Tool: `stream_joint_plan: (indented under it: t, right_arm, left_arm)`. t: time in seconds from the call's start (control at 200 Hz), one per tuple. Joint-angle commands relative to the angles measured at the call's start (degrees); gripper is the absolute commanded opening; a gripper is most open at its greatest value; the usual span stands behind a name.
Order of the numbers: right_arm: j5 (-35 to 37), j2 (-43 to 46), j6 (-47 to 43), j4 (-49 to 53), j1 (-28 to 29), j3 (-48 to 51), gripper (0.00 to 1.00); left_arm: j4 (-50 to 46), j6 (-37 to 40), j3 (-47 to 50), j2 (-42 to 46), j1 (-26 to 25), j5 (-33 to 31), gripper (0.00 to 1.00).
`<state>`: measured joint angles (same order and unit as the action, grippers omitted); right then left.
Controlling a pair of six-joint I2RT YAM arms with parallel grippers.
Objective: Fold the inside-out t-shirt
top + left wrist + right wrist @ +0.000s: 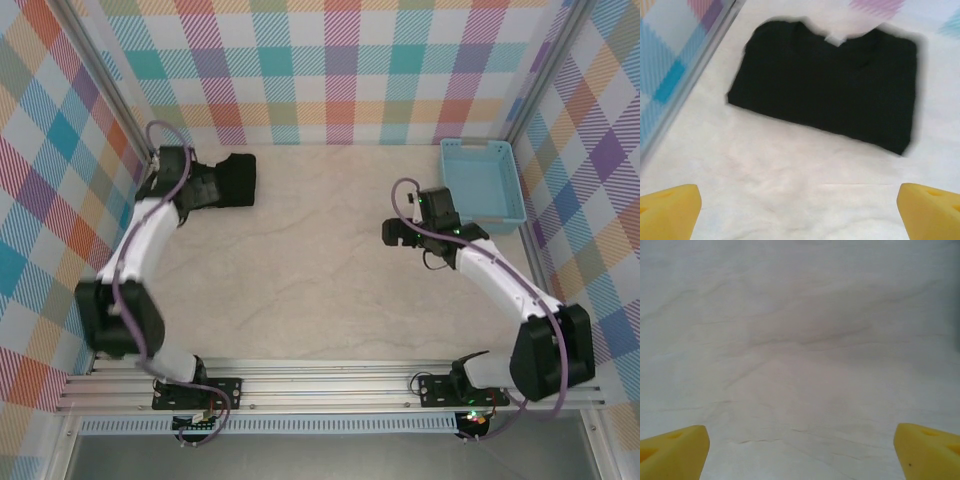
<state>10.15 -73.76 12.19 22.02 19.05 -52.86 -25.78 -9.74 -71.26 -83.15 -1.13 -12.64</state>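
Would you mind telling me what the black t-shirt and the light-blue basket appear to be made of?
The black t-shirt looks like soft matte cloth: no shine, limp rounded edges. The light-blue basket seems rigid moulded plastic: straight thin walls, crisp rim.

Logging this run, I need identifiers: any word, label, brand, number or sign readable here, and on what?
No readable text anywhere.
The small pale patch at the collar of the black t-shirt: too blurred to read.
The light-blue basket, the table and the plaid walls: no markings visible.
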Motion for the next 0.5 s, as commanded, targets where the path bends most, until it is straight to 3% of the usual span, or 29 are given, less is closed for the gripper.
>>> stream_joint_plan:
  t: [0.0,0.095,0.2,0.26,0.345,0.4,0.495]
  right_arm:
    - [16.98,3.65,-1.19,-5.68,-0.68,6.09,1.0]
    - [22.5,5.05,-3.2,-11.56,-1.87,11.02,1.0]
    - [23.31,5.11,-10.83,-28.17,-3.26,19.48,1.0]
    - [21.72,3.78,-14.08,-37.68,-4.41,23.39,1.0]
    - [18.92,0.69,-13.93,-42.12,-7.06,25.33,1.0]
    - [15.35,-1.24,-12.99,-45.57,-9.12,26.77,1.0]
    - [9.5,-2.72,-13.1,-51.01,-11.23,27.88,1.0]
  left_arm:
    - [17.1,-7.34,15.17,7.41,-1.79,7.63,1.0]
    - [23.07,-6.36,25.61,12.03,-3.32,1.32,1.0]
    - [33.8,-1.38,34.97,12.57,-3.88,-2.94,1.0]
    - [41.08,1.77,38.85,11.56,-3.97,-2.59,1.0]
    - [52.78,4.31,43.44,9.59,-4.04,0.11,1.0]
    - [49.64,5.61,41.4,7.99,-3.88,0.19,1.0]
    - [54.87,8.69,42.5,5.64,-3.95,-0.64,1.0]
